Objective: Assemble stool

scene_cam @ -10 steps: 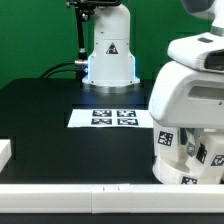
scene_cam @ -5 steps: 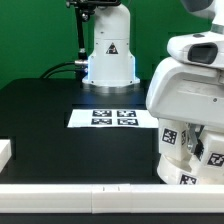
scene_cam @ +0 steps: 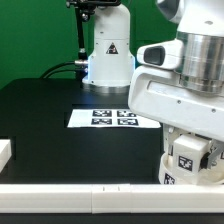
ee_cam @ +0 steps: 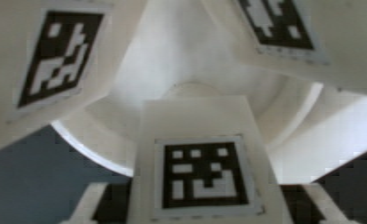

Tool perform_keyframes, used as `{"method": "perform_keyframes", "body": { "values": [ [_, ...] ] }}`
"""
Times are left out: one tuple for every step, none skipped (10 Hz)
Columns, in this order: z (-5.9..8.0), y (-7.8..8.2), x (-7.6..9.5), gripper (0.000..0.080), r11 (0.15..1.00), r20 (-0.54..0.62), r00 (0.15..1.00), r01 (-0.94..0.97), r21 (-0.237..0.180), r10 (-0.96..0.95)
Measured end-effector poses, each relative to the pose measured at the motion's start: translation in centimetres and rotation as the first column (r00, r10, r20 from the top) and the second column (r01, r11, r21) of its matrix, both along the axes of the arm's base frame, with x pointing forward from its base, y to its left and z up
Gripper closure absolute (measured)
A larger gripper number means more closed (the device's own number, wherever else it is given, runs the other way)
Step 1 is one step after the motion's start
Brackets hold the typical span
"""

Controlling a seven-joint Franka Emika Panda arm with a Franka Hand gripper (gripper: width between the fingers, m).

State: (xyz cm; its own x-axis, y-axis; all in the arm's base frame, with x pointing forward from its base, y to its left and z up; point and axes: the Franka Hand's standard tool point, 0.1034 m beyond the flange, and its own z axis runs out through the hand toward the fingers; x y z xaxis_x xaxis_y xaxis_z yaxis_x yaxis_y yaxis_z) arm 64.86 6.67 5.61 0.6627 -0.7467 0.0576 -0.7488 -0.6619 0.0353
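Note:
The stool [scene_cam: 186,160] stands at the table's front, on the exterior view's right, as a white seat disc with tagged legs pointing up, mostly hidden under my arm. In the wrist view I look down into the seat disc [ee_cam: 95,150]. Two tagged legs [ee_cam: 64,60] [ee_cam: 278,25] rise at the far side, and a third tagged leg [ee_cam: 206,165] stands closest. My gripper [ee_cam: 205,205] straddles this third leg, with one finger [ee_cam: 98,200] on each side pressed against the leg. The jaws are closed on the leg.
The marker board [scene_cam: 112,118] lies mid-table. The robot's white base [scene_cam: 108,50] stands behind it. A white rail [scene_cam: 70,190] runs along the table's front edge, and a white block [scene_cam: 5,152] sits at the exterior view's left edge.
My arm has swung toward the exterior view's left over the stool, covering more of it. The stool has turned with my gripper.

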Motion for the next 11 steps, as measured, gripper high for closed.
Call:
{"method": "perform_keyframes", "body": {
  "values": [
    [-0.1,-0.3,-0.2,0.0466,0.995,-0.003,0.995,0.099,0.000,-0.099],
    [-0.1,-0.5,-0.4,0.0466,0.984,0.000,0.984,0.177,-0.006,-0.177],
    [-0.1,-0.6,-0.5,0.0466,0.982,0.002,0.983,0.186,-0.012,-0.186],
    [-0.2,-0.6,-0.5,0.0388,0.984,0.001,0.984,0.180,-0.013,-0.180],
    [-0.2,-0.6,-0.5,0.0219,0.984,0.001,0.984,0.180,-0.013,-0.180],
    [0.0,-0.5,-0.4,0.0219,0.983,0.004,0.983,0.181,-0.009,-0.181],
    [1.3,-0.4,-0.1,0.0164,0.984,0.017,0.984,0.178,0.003,-0.178],
    [3.5,-0.5,-0.1,0.0154,0.986,0.032,0.986,0.163,0.032,-0.164],
    [5.2,-0.7,-0.1,0.0154,0.987,0.031,0.987,0.156,0.045,-0.157],
    [5.8,-0.7,0.1,0.0151,0.986,0.041,0.986,0.157,0.050,-0.159],
    [5.3,-0.7,-0.1,0.0151,0.987,0.036,0.987,0.155,0.046,-0.157]
  ]
}}
